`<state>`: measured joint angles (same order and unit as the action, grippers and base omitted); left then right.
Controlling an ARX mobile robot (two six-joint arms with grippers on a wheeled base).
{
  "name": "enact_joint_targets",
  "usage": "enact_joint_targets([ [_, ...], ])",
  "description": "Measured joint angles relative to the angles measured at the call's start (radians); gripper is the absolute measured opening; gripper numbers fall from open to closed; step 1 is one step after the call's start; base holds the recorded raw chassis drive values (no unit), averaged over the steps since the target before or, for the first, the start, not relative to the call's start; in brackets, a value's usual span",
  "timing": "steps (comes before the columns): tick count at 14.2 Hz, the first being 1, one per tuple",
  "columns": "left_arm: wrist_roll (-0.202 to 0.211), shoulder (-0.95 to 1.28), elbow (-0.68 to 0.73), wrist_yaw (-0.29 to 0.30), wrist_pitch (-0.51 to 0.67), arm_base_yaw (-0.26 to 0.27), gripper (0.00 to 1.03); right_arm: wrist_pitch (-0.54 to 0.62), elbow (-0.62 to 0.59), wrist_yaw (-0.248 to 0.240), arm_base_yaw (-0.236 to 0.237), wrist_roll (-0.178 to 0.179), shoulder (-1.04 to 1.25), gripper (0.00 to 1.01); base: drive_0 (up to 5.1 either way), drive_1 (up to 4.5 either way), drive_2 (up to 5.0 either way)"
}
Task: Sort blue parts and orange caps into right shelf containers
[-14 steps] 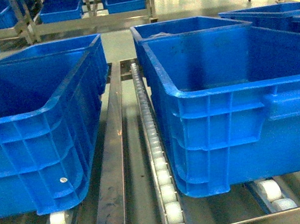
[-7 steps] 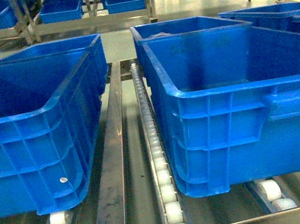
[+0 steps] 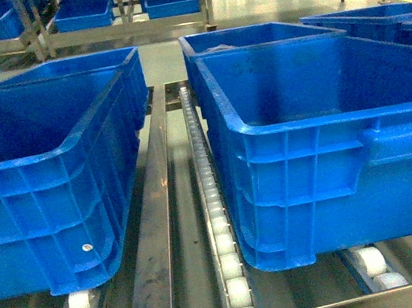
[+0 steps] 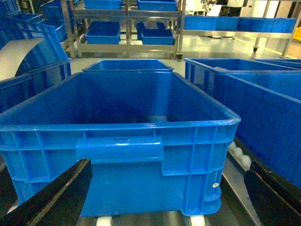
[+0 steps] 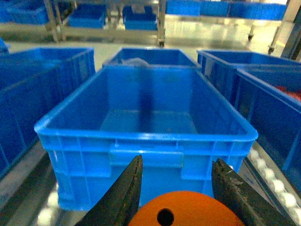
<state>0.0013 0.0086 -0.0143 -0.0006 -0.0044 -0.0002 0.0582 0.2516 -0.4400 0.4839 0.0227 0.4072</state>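
The orange cap (image 5: 181,211) sits between my right fingers (image 5: 233,186), gripped there with its flat holed face turned toward the wrist camera. So its short axis runs roughly along my reach, forward toward the crate, though only its upper part shows. The right gripper (image 5: 176,188) holds it just short of the near wall of the blue crate (image 5: 146,136), whose long axis stretches straight away from me along the shelf (image 3: 155,229). The crate's open floor lies ahead and below the cap, past the rim. My right arm is the nearer one to this crate. My left gripper (image 4: 164,197) hangs spread wide, holding nothing, before the neighbouring left crate (image 4: 117,136). Neither arm shows in the head view.
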Motion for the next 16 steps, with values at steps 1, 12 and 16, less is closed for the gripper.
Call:
enact_joint_targets([
  [1,0.0,0.0,0.0,0.001,0.0,0.0,0.98,-0.081,0.027,0.0,0.001,-0.005,0.012,0.4,0.0,0.0,0.0],
  [12,0.0,0.0,0.0,0.0,0.0,0.0,0.98,0.14,0.087,0.066,-0.076,-0.059,0.241,0.4,0.0,0.0,0.0],
  [16,0.0,0.0,0.0,0.0,0.0,0.0,0.98,0.304,0.136,0.129,-0.148,-0.103,0.424,0.4,0.0,0.0,0.0],
])
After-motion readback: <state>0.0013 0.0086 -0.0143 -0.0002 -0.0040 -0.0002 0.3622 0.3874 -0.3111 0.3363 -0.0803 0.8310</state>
